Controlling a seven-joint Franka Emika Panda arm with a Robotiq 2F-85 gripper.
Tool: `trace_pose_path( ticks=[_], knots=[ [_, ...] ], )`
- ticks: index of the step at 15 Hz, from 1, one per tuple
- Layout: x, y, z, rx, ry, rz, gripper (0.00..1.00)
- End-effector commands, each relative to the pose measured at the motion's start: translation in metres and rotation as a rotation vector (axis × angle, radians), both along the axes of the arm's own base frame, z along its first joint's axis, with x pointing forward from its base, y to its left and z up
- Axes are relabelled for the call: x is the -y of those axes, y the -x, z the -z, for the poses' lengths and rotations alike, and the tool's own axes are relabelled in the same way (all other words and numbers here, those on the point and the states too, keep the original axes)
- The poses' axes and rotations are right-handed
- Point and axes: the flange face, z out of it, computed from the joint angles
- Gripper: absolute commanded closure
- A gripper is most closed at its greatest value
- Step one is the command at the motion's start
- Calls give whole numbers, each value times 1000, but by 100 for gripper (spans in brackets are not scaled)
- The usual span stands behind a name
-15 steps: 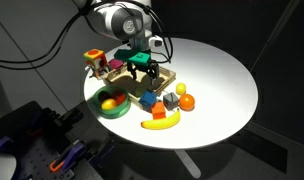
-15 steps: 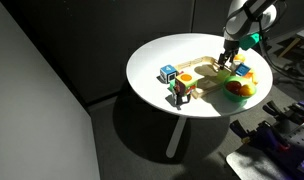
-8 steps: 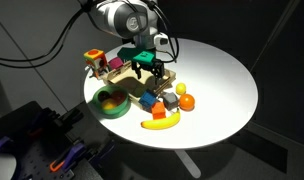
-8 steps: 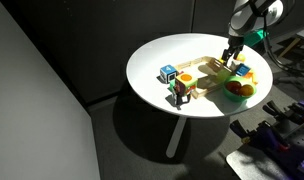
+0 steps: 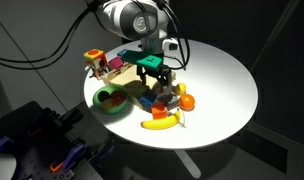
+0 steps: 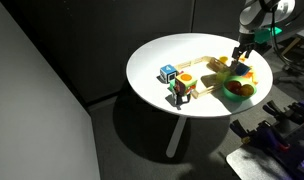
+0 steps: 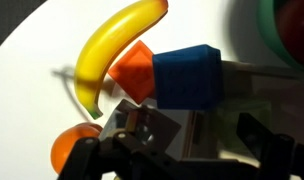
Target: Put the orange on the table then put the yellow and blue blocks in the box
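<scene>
Smooth blue cube [image 7: 187, 75] sits mid-frame beside a curved glossy banana [image 7: 107, 50]; round orange [image 7: 67, 150] lower left on the white counter [image 7: 32, 40]. Dark tool [image 7: 177, 155] at bottom, spread wide, empty.

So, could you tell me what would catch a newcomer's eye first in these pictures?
Probably the bright toys bunched at one edge of the round white table: a long yellow banana, the orange beside it, and a green bowl. Next, the gripper hanging open just above that cluster, with the blue block large in the wrist view.
</scene>
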Motion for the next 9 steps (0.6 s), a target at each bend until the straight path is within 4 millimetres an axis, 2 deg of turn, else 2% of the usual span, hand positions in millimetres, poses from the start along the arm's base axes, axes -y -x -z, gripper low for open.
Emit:
trace_pose_path(
  ticks=[1,9],
  knots=[
    [10,15,-5,-42,-13,4,0],
    [21,26,4,-115,-54,-43,0]
  ],
)
